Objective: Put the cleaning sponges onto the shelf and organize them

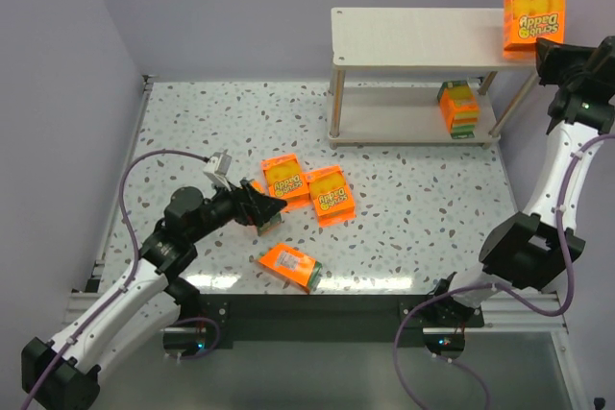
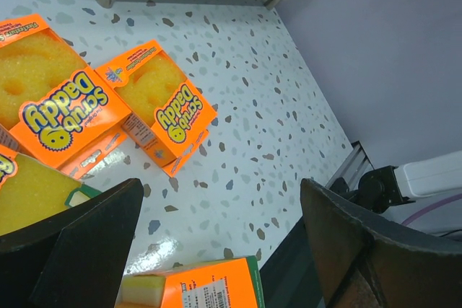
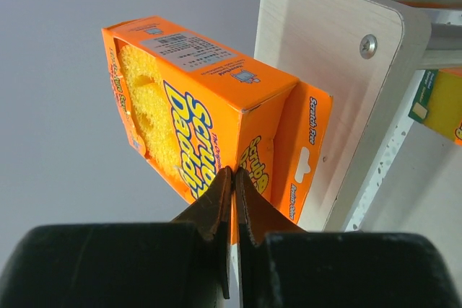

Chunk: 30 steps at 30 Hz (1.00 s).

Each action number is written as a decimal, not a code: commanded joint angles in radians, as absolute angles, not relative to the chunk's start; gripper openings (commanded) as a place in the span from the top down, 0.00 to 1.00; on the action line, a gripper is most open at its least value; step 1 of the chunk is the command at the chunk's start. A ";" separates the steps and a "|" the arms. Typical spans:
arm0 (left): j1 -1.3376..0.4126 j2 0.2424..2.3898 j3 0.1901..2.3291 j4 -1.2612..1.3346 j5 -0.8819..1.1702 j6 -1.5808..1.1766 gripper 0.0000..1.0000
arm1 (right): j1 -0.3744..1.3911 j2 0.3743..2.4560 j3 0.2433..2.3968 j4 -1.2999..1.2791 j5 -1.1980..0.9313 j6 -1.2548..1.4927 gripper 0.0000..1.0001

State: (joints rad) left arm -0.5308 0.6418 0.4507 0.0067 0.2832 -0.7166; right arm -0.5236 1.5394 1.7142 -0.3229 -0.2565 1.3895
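Overhead view, from the left: the left gripper [image 1: 272, 208] sits at centre left over the speckled tabletop [image 1: 423, 208]. Its fingers are spread wide with nothing between them. Its tip covers most of the hidden pack [image 2: 29, 192]. In the left wrist view, only this pack's yellow sponge face and a green edge show at lower left, cut off by a dark finger [image 2: 72, 243].

Just right of the gripper, two orange Scrub Daddy sponge packs lie flat and face up, touching each other: the first pack [image 1: 283, 178] and the second pack [image 1: 331, 194]. Below them, near the table's front edge, the lone pack [image 1: 290, 267] lies apart on its side. The wrist view cuts it off at the bottom.

At upper right stands the shelf [image 1: 413, 26], two pale boards on round legs. The shelved sponges [image 1: 458, 108] stand at the right end of its lower board, showing orange, yellow and green edges. The number of packs there cannot be told.

At far upper right, another pack [image 1: 534, 9] stands upright at the right end of the top board. The right gripper [image 3: 232, 178] has its fingers pressed together on nothing, their tips at this pack's edge. Overhead, those fingertips are hard to make out.
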 commanded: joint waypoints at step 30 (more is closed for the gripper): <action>-0.531 0.611 0.364 0.169 0.362 -0.767 0.04 | -0.488 1.578 1.761 -0.426 -0.241 1.405 0.66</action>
